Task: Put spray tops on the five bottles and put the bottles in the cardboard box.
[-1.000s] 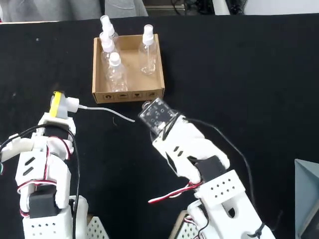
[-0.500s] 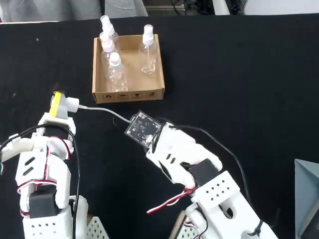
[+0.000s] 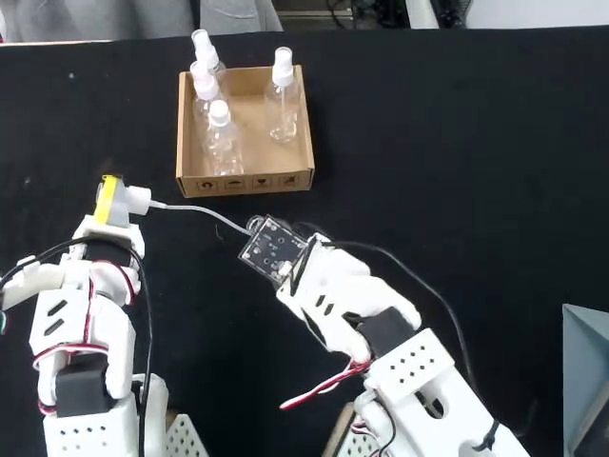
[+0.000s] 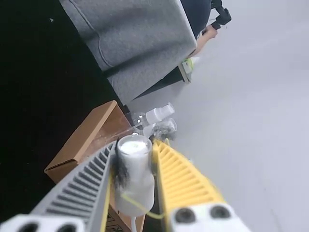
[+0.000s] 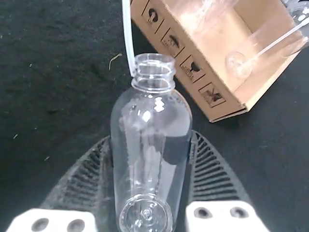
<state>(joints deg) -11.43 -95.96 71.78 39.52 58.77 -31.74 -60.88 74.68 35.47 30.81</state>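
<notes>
My left gripper is shut on a white spray top, whose thin tube runs right over the black table. In the left wrist view the spray top sits between the grey and yellow fingers. My right gripper is shut on a clear open bottle, lying tilted with its mouth toward the tube's tip. In the right wrist view the bottle lies between the pads, and the tube touches the neck's outer rim. The cardboard box holds several capped bottles.
The box stands just beyond the held bottle's mouth. A grey object sits at the table's right edge. A person in grey clothing sits behind the table's far edge. Open black table lies right of the box.
My right arm has carried the bottle left and nearer, from beside the box's front wall to the tip of the tube. The left arm has kept still.
</notes>
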